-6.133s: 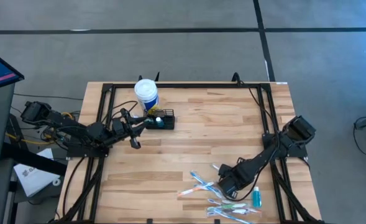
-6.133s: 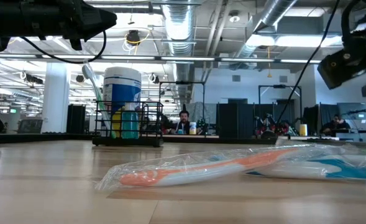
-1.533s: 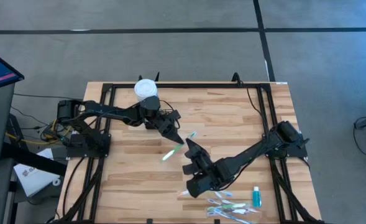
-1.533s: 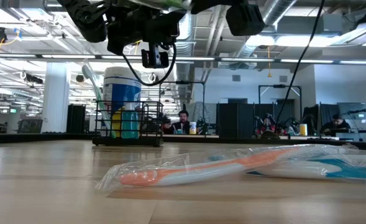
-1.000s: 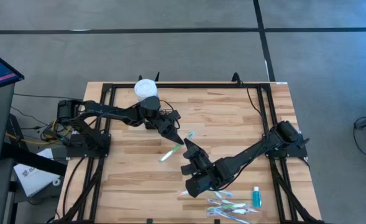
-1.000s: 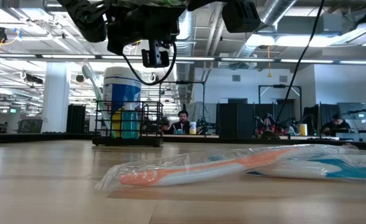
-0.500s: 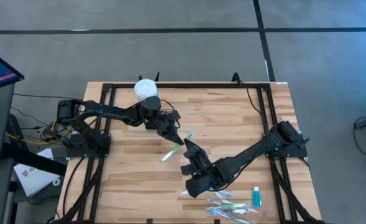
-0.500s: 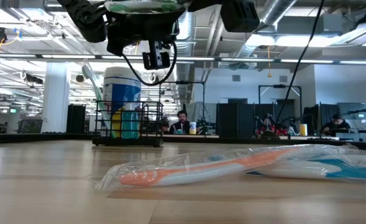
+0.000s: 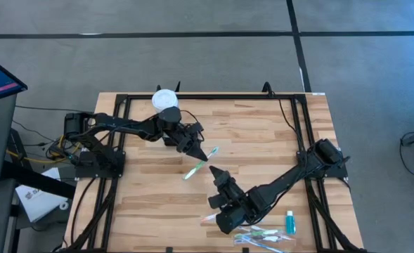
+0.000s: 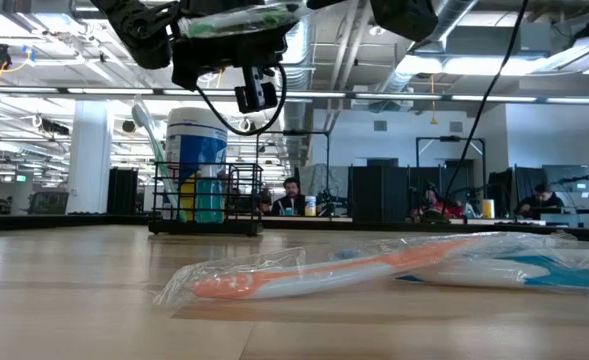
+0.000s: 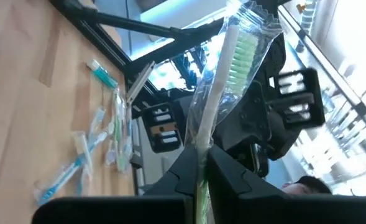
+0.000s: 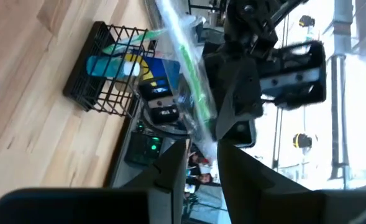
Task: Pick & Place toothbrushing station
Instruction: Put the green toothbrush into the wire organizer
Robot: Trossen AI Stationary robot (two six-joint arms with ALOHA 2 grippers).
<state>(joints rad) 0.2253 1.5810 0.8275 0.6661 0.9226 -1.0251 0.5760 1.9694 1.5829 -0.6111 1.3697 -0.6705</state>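
We see the left gripper (image 9: 208, 152) pinching a bagged green toothbrush (image 9: 198, 165) in the air over mid-bench. The right gripper (image 9: 214, 172) sits just beside it, fingers parted, holding nothing. Black caddy (image 10: 206, 198) is by the bench's far edge, next to the white tub (image 9: 166, 100)

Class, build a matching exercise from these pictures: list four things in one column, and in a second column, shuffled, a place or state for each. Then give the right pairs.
Things:
1. left gripper
2. right gripper
3. orange toothbrush
4. black caddy

Places or states:
A. lies wrapped on the table, nearest the low camera
B. stands beside the white tub
C. shut on the wrapped green toothbrush, held above the table
D. jaws apart, holding nothing

Pairs: 1-C, 2-D, 3-A, 4-B
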